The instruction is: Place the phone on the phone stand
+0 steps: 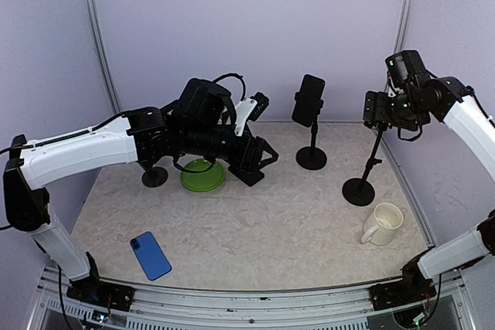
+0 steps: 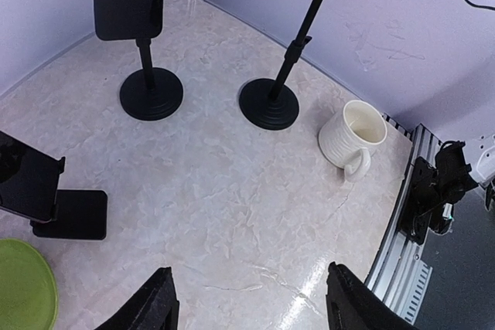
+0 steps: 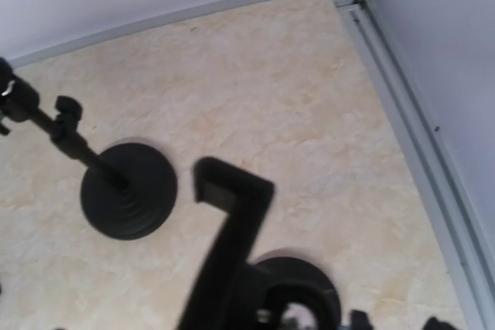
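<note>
We've got the blue phone (image 1: 151,255) lying flat on the worktop (image 1: 294,229) at the near left, well apart from both arms, and we take it for the one to be placed. It's a stiff, thin slab, fairly light we'd say, with smooth faces that will likely slip and glass that won't forgive a drop. Lying flat like that, it offers only its thin side edges, so we'd pinch it across the short width, about midway along the two long edges. Its long axis runs near to far, the far end leaning a little left. A small dark spot at that far corner looks like the camera, so it's probably back up, top end toward the far side. Over in the middle, the left pincer (image 2: 251,284) hangs with fingers apart and nothing between them, nowhere near the phone. The right pincer (image 1: 379,110) sits at the head of the right stand (image 1: 360,189), its fingers wide apart. The middle stand (image 1: 312,156) already carries a black phone (image 1: 308,100), upright.
</note>
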Robot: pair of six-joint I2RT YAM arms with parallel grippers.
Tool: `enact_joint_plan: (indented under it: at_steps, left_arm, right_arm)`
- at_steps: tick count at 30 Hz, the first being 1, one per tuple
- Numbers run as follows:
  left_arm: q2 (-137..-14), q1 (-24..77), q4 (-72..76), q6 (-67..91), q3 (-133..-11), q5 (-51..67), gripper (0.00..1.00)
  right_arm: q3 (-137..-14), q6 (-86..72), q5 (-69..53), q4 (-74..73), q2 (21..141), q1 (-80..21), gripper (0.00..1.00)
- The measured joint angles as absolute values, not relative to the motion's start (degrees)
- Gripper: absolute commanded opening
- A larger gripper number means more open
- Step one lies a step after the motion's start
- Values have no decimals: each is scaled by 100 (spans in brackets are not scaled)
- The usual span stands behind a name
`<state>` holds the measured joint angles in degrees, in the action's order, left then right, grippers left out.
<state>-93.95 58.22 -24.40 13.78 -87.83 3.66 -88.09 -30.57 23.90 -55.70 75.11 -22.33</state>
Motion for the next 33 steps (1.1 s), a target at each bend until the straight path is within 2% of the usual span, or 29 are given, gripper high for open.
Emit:
enact_joint_plan:
  at_steps: [20,33]
  left_arm:
    - [-9229,5822,-2147,1459,-8573,401,64]
    - [-9240,5907,-2143,1503,-8576,456,64]
  right_arm:
    - [-8554,-2963,1612,-5625,7260,-1883,73]
    - [-8355,-2967,1199,-5349,7201,-1765,77]
